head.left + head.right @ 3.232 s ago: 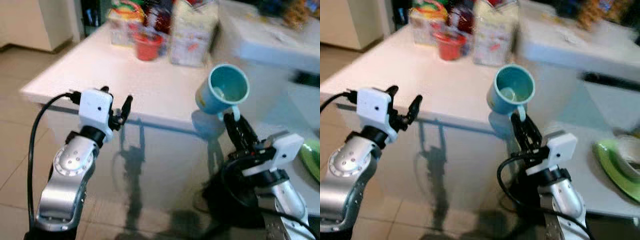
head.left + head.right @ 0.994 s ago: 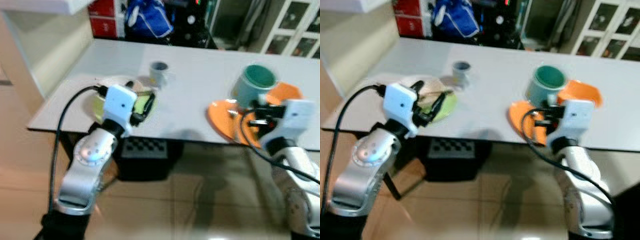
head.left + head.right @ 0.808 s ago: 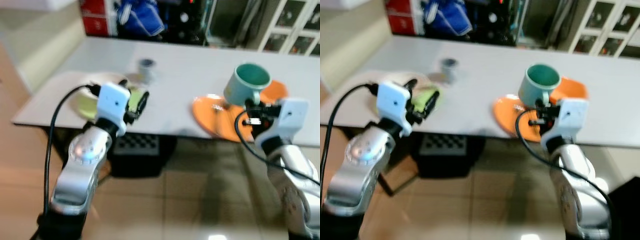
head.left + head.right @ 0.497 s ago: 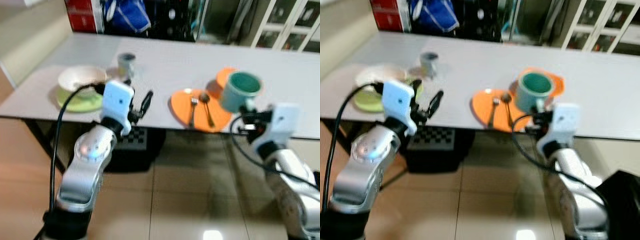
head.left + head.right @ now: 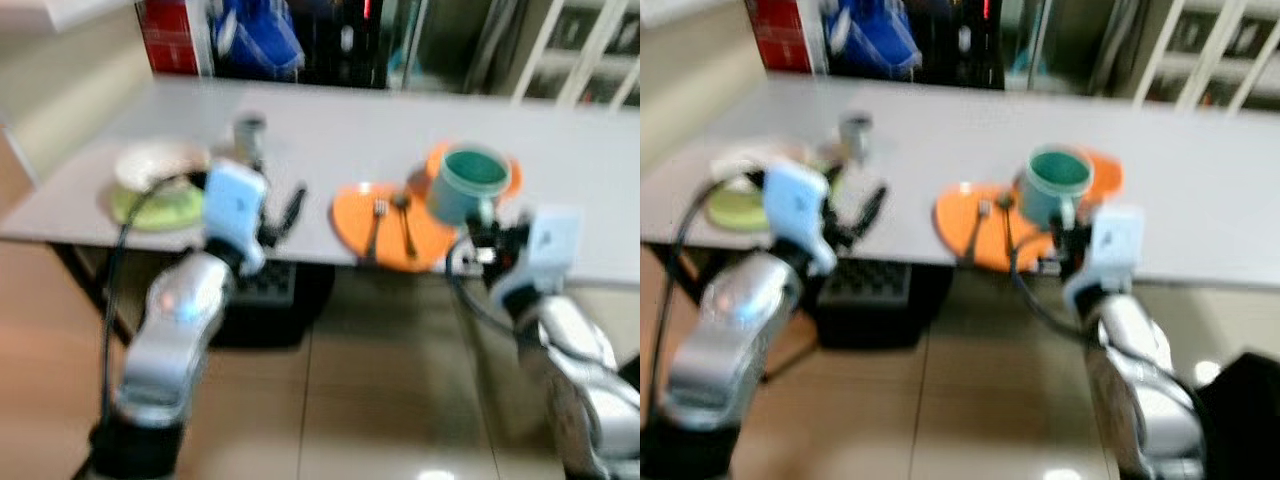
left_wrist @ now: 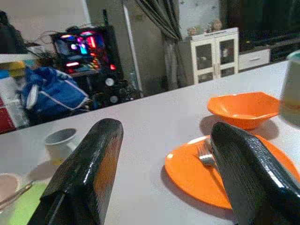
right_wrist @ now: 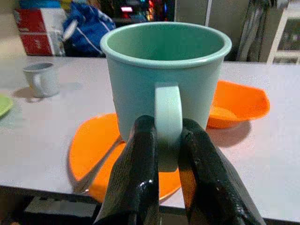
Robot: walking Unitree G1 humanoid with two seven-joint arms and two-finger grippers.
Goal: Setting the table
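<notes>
The mug (image 7: 165, 77), teal and upright, is held by its handle in the right gripper (image 7: 167, 159), whose two black fingers pinch the handle from both sides. It hangs in the air at the near edge of the table (image 5: 330, 130), over the right rim of the orange plate (image 5: 372, 235). A fork (image 5: 376, 222) and a spoon (image 5: 403, 215) lie side by side on that plate. Just beyond the mug, further right and further back, sits an orange bowl (image 6: 243, 108).

The left gripper (image 6: 161, 154) is open and empty, its fingers spread wide and pointing across the table from the near edge, left of the orange plate. Beyond it, on the left of the table, a green plate (image 5: 150, 208) carries a pale bowl (image 5: 160, 162). A small grey cup (image 5: 249, 133) stands a little further back and to the right of that bowl.

Behind the table are a red box (image 5: 170, 45), a blue bag (image 5: 250, 35), dark electronics with glowing lights (image 6: 82, 44), and a white cabinet (image 6: 213, 54) with glass doors on the right. The floor (image 5: 330, 400) is tan tile. The head views are blurred.
</notes>
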